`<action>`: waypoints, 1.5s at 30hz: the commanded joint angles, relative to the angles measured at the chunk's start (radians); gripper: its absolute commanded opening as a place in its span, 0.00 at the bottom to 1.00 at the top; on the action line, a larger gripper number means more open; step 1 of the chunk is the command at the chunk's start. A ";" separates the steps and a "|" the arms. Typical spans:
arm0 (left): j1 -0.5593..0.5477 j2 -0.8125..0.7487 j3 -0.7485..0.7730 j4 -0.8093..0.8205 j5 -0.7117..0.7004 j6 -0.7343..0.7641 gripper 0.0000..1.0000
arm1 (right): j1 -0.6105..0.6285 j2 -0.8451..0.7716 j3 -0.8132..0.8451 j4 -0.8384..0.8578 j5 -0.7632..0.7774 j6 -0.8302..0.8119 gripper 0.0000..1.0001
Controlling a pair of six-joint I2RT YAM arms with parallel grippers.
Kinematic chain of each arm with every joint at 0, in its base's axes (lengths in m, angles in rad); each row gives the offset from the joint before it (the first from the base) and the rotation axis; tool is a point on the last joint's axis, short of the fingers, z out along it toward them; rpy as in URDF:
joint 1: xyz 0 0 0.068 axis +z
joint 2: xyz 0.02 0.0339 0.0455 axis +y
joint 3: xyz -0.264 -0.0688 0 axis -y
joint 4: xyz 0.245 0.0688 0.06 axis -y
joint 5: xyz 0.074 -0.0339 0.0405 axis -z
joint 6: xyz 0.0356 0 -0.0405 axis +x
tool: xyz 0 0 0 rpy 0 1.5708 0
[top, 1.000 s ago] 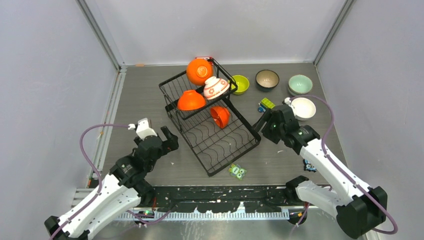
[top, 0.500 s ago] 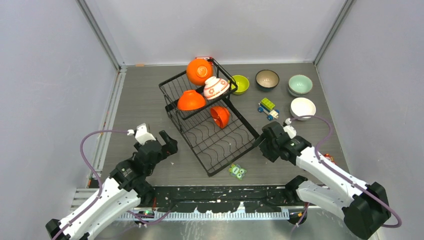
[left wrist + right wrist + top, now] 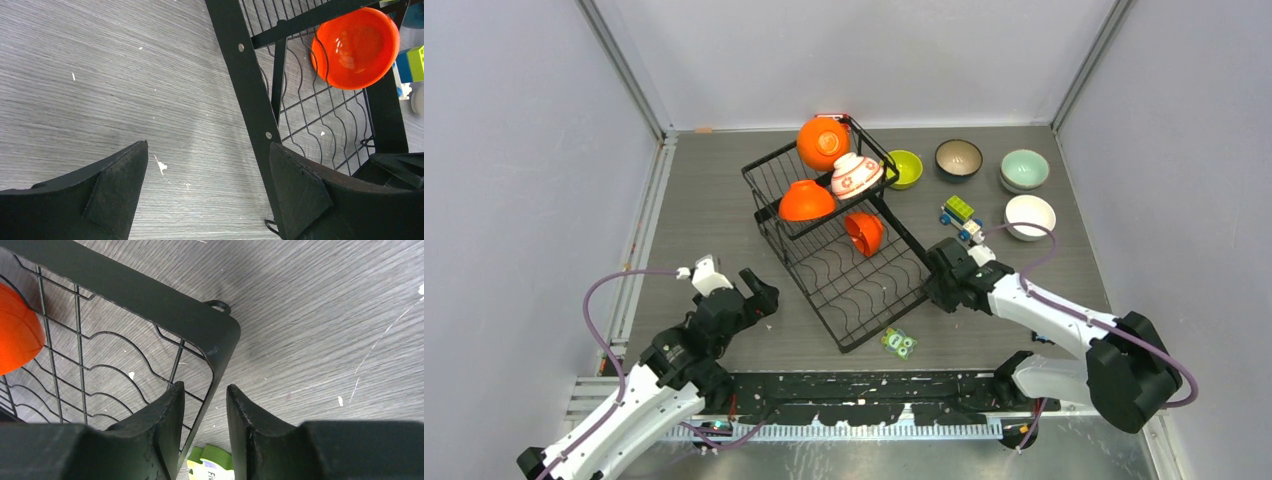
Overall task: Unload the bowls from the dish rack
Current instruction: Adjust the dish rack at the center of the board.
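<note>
The black wire dish rack (image 3: pixel 854 270) stands mid-table. It holds an orange bowl (image 3: pixel 822 142), a white floral bowl (image 3: pixel 855 175), a second orange bowl (image 3: pixel 806 201) and a third orange bowl (image 3: pixel 864 232). A lime bowl (image 3: pixel 905 168), a dark brown bowl (image 3: pixel 958 158), a mint bowl (image 3: pixel 1024 168) and a white bowl (image 3: pixel 1030 216) sit on the table at the right. My right gripper (image 3: pixel 937 274) is narrowly open, its jaws either side of the rack's right rim (image 3: pixel 150 300), empty (image 3: pixel 202 390). My left gripper (image 3: pixel 762 287) is wide open and empty beside the rack's left frame (image 3: pixel 245 95).
A toy truck (image 3: pixel 959 214) lies between the rack and the white bowl. A green toy figure (image 3: pixel 899 343) lies by the rack's near corner and shows under the right fingers (image 3: pixel 210 465). Grey walls enclose the table.
My right arm moved down and slightly toward the near edge at the rack's right rim. My left arm drew slightly toward the near edge.
</note>
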 commanded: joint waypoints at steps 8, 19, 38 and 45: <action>0.005 -0.010 0.003 -0.011 0.016 -0.022 0.91 | 0.018 0.085 0.064 0.063 -0.013 -0.196 0.21; 0.006 -0.025 -0.009 -0.017 0.020 -0.029 0.91 | 0.030 0.200 0.152 0.053 -0.051 -0.400 0.01; 0.005 -0.067 -0.039 -0.039 0.077 -0.072 0.91 | 0.015 0.311 0.307 -0.006 0.040 -0.721 0.01; 0.005 -0.074 -0.040 -0.043 0.087 -0.078 0.90 | 0.004 0.382 0.377 -0.013 0.089 -0.810 0.01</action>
